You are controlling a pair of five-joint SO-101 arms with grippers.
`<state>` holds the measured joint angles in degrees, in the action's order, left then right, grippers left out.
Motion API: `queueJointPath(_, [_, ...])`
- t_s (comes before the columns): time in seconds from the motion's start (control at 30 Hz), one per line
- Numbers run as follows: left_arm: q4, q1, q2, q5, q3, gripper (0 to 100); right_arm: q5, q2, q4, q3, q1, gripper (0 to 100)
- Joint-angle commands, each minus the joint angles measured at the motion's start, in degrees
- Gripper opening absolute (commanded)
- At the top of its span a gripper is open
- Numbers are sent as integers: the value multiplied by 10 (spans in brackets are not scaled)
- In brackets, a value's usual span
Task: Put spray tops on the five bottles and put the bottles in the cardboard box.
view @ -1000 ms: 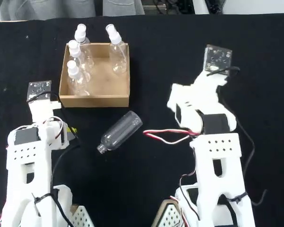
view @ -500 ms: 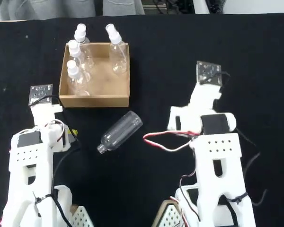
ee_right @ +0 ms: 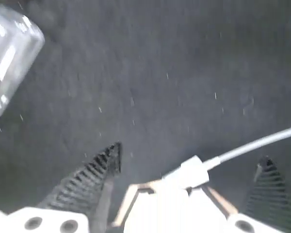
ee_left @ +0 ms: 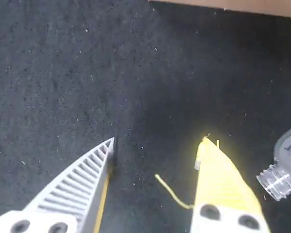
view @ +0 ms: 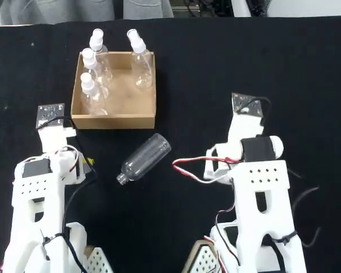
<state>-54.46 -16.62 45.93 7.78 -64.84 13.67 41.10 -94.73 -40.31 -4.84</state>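
Bottle five (view: pixel 143 158) is lying uncapped on its side on the black cloth bench (view: pixel 216 62), just before the cardboard box (view: pixel 113 120) where four capped bottles (view: pixel 141 57) are standing. I am reading the left claw (ee_left: pixel 157 141) and right claw (ee_right: pixel 191 152) as released, empty; a glancing touch is liable to roll that round bottle away.

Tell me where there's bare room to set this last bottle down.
In the box, the middle and front right floor is bare, bordered by three bottles along the left wall and one bottle at the back right. The table right of the box is wide open. Crowded: between the left arm and right arm, with the lying bottle and a red-and-white cable.
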Motion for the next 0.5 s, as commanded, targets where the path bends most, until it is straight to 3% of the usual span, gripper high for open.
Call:
queueJointPath(0.0, [11,-7,11,-5,7,245,0,27,-37,25,-4,371])
queueJointPath(0.23, [10,-7,10,-5,7,245,7,23,-35,22,59,371])
queueJointPath(0.47, [10,-7,10,-5,7,245,6,22,38,-49,162,371])
